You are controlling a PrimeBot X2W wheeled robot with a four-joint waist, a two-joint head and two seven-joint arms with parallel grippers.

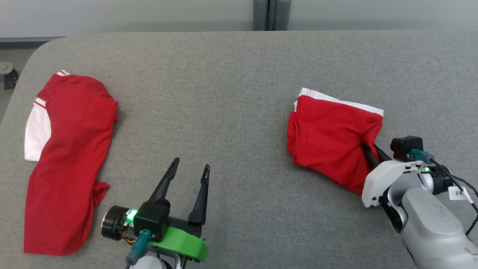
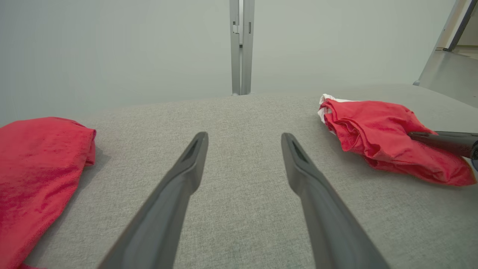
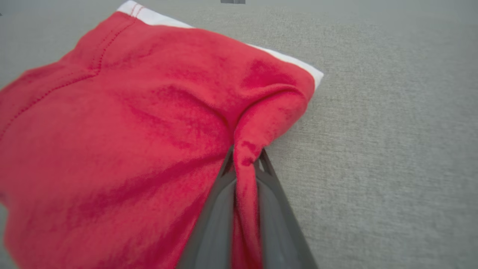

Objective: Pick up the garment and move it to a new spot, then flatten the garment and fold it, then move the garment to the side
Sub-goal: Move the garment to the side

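Grey fabric table (image 1: pixel 239 74). Folded red garment (image 1: pixel 328 130) lies on its right side, white-trimmed edge facing away, long axis running far-to-near, slightly diagonal. Right gripper (image 1: pixel 369 146) is clamped on its bunched near corner. Left gripper (image 1: pixel 188 170) fingers apart. Second red shirt (image 1: pixel 71 157) far left.

I am looking down at a grey fabric-covered worktop (image 1: pixel 239 74) with a rounded far-left corner. Two items are lying directly on it, well apart. At the left, a red shirt (image 1: pixel 71 157) is lying loosely stretched out, with a white part showing along its left edge. At the right, a folded garment (image 1: pixel 328 134), red with a white strip along its far edge, is sitting bunched, its near-right corner puckering.
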